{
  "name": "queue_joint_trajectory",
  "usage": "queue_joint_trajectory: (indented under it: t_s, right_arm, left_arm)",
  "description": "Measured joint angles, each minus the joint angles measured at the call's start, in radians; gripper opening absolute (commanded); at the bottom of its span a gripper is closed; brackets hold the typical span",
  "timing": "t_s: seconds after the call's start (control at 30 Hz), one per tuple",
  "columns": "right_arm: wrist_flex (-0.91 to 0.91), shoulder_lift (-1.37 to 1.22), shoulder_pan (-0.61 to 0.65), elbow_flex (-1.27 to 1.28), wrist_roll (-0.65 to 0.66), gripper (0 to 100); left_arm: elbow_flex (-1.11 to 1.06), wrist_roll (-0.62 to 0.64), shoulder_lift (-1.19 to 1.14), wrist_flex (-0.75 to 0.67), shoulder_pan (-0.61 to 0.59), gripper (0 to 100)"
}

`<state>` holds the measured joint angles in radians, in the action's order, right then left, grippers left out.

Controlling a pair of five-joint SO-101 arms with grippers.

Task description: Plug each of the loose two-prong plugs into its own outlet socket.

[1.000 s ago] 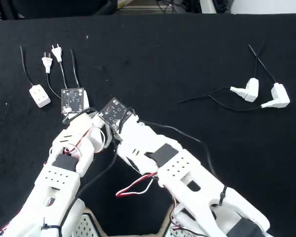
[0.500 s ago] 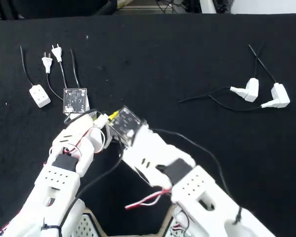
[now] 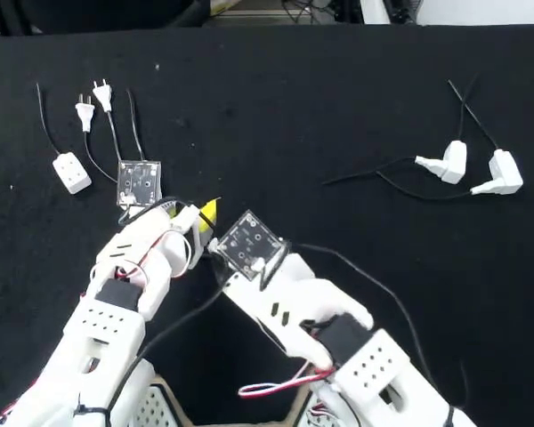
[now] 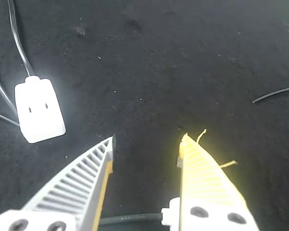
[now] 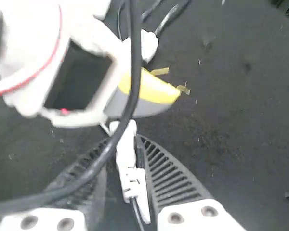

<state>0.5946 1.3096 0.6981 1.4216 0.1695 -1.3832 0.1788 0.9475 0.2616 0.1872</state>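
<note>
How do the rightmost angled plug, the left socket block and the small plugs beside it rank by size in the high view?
1. rightmost angled plug
2. socket block, slightly smaller
3. small plugs, alike

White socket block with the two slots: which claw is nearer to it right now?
Left. The left claw hangs open beside the white socket block, apart from it. The right claw, shut on a white piece, sits farther off, beyond the left claw's yellow finger.

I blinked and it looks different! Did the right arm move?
Yes. The right arm has risen a little and turned, above much the same spot; the white socket has stayed put.
</note>
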Motion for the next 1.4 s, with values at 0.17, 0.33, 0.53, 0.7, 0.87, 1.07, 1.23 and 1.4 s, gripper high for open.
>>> queue_joint_trajectory:
  t_s: [0.17, 0.33, 0.53, 0.7, 0.87, 1.07, 1.23, 1.4]
  right_arm:
    - [0.0, 0.081, 0.003, 0.04, -0.002, 1.0]
    - [0.0, 0.103, 0.003, 0.049, -0.002, 1.0]
    - [0.0, 0.104, 0.003, 0.055, -0.002, 1.0]
    - [0.054, 0.106, 0.0, 0.054, -0.002, 1.0]
    - [0.149, 0.117, -0.118, 0.037, -0.003, 1.0]
    - [0.17, 0.117, -0.157, 0.035, -0.003, 1.0]
    - [0.17, 0.06, -0.209, -0.005, -0.002, 1.0]
    - [0.17, -0.178, -0.29, -0.135, -0.003, 1.0]
  left_arm:
    - [-0.002, 0.0, 0.0, 0.0, 0.0, 22]
    - [-0.002, 0.0, 0.0, 0.0, 0.003, 22]
    - [-0.002, 0.0, 0.0, 0.0, 0.005, 22]
    - [-0.003, 0.0, -0.002, 0.008, 0.006, 22]
    - [-0.005, -0.002, -0.002, 0.009, 0.009, 22]
    - [-0.005, -0.005, -0.002, 0.009, 0.009, 22]
    - [-0.005, -0.005, -0.002, 0.009, 0.009, 22]
    - [-0.005, -0.005, -0.002, 0.009, 0.009, 22]
